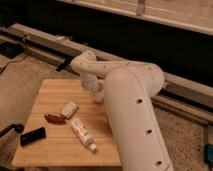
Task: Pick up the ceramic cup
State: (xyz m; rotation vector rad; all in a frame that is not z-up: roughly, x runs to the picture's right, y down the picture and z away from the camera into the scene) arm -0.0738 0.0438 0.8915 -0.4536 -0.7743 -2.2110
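The white ceramic cup point(98, 97) stands on the far middle part of the wooden table point(50, 150). It is partly covered by my arm. My gripper point(93, 91) hangs from the wrist right at the cup, coming down on it from above. My big white arm point(132, 115) sweeps across the right side of the view and hides the table's right part.
A small white packet point(69, 108), a red-brown wrapper point(54, 118), a white tube point(82, 134) and a black flat object point(33, 136) lie on the table's left and front. A dark rail and a wall run behind the table.
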